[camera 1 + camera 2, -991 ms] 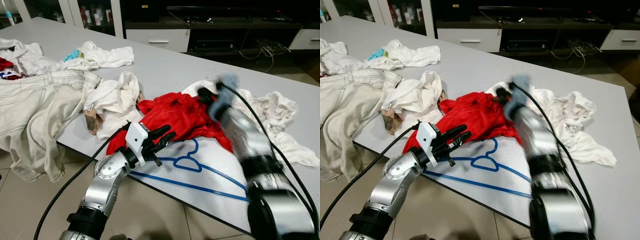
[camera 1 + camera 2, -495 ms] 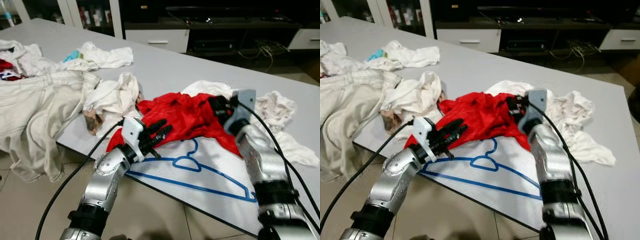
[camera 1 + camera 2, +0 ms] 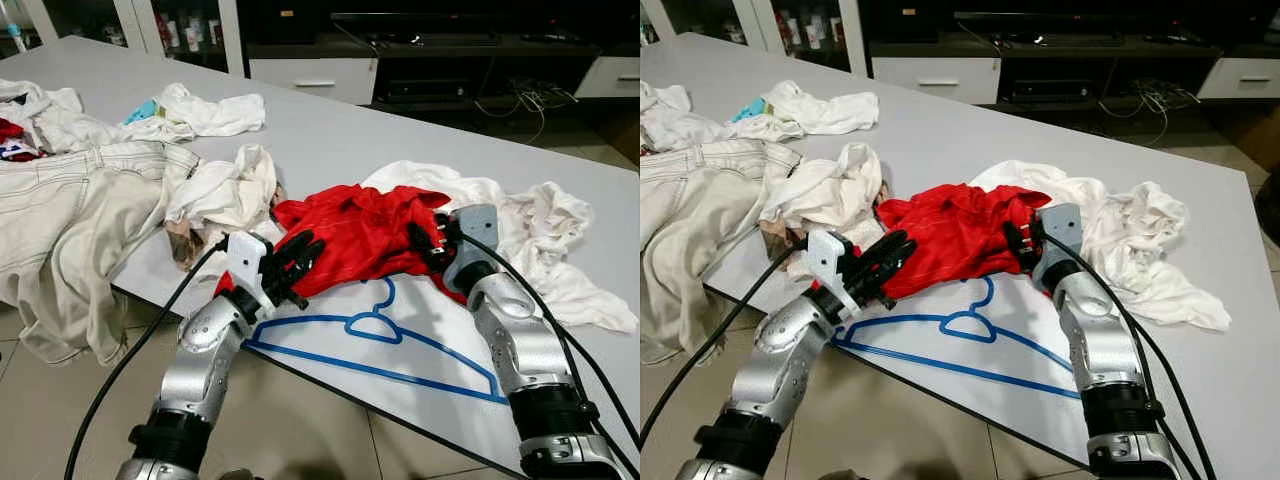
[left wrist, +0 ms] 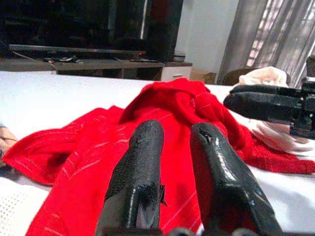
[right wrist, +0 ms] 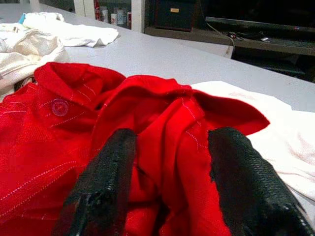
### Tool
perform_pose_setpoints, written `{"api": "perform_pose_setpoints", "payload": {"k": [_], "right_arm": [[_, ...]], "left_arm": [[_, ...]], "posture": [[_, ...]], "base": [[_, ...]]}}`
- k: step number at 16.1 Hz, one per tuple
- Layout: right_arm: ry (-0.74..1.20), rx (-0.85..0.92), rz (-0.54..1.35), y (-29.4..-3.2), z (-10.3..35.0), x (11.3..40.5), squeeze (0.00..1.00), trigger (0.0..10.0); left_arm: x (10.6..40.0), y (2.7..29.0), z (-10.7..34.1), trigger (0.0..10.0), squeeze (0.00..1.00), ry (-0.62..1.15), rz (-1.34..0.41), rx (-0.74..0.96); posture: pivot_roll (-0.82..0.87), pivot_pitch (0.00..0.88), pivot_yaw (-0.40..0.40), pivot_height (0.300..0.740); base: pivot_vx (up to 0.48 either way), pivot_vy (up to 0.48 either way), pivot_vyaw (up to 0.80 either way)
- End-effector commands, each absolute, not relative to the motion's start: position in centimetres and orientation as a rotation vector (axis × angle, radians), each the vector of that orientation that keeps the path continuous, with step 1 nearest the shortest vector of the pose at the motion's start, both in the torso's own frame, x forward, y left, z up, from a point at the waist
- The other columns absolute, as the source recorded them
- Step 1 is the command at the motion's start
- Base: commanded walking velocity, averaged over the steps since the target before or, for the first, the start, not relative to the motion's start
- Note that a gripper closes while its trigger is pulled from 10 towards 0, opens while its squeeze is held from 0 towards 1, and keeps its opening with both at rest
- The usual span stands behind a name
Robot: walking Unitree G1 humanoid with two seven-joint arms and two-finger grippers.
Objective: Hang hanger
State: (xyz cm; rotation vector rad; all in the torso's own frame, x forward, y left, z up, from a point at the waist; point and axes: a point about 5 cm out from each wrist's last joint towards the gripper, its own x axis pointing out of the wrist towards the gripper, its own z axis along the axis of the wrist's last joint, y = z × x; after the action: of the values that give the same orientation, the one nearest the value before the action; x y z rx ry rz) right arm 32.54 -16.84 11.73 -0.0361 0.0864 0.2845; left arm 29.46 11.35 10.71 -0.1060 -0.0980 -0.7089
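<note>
A blue hanger [image 3: 375,328] lies flat on the table near its front edge. Just behind it sits a crumpled red shirt [image 3: 350,232]. My left gripper [image 3: 298,264] rests at the shirt's left edge with its fingers a little apart and nothing between them; in the left wrist view, the left gripper [image 4: 179,130] points across the red cloth. My right gripper [image 3: 428,240] is at the shirt's right side, open. Seen from the right wrist, the right gripper [image 5: 172,135] straddles a fold of the red shirt [image 5: 147,103] without closing on it.
White garments [image 3: 545,235] are heaped to the right of the red shirt, and a crumpled white cloth [image 3: 228,188] lies to its left. Beige jeans [image 3: 70,215] hang over the table's left edge. A TV cabinet [image 3: 330,75] stands beyond the table [image 3: 330,130].
My right arm has swung down and back, bringing its gripper to the red shirt's right edge. My left gripper has shifted a little left along the shirt's front edge.
</note>
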Motion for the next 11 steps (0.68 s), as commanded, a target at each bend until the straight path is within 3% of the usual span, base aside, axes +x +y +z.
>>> {"api": "perform_pose_setpoints", "payload": {"k": [1, 3, 4, 5, 11], "right_arm": [[0.055, -0.043, 0.265, -17.57, 12.21, 32.32, 0.0, 10.0], [0.049, -0.04, 0.268, -17.58, 12.06, 32.22, 0.0, 10.0], [0.036, -0.039, 0.25, -17.71, 12.03, 32.24, 0.44, 10.0], [0.034, -0.04, 0.247, -17.79, 12.01, 32.25, 1.0, 10.0], [0.046, -0.027, 0.253, -18.03, 11.4, 32.8, 1.0, 10.0]], "left_arm": [[29.29, 11.05, 11.25, 10.0, 0.0, -0.121, -0.726, -0.083], [29.18, 10.88, 11.49, 10.0, 0.0, -0.129, -0.739, -0.066], [29.11, 10.89, 11.77, 10.0, 0.0, -0.137, -0.747, -0.057], [29.07, 10.91, 11.8, 10.0, 0.0, -0.137, -0.75, -0.054], [29.17, 10.86, 12.25, 10.0, 0.0, -0.14, -0.78, -0.025]], "posture": [[-0.02, 0.0, -0.021, 0.74], [-0.01, 0.0, -0.015, 0.74], [-0.01, 0.0, -0.002, 0.74], [-0.02, 0.0, 0.003, 0.74], [-0.03, 0.0, 0.011, 0.74]], "base": [[0.0, 0.0, 0.0], [0.0, 0.0, 0.0], [0.0, 0.0, 0.0], [0.0, 0.0, 0.0], [0.0, 0.0, 0.0]]}}
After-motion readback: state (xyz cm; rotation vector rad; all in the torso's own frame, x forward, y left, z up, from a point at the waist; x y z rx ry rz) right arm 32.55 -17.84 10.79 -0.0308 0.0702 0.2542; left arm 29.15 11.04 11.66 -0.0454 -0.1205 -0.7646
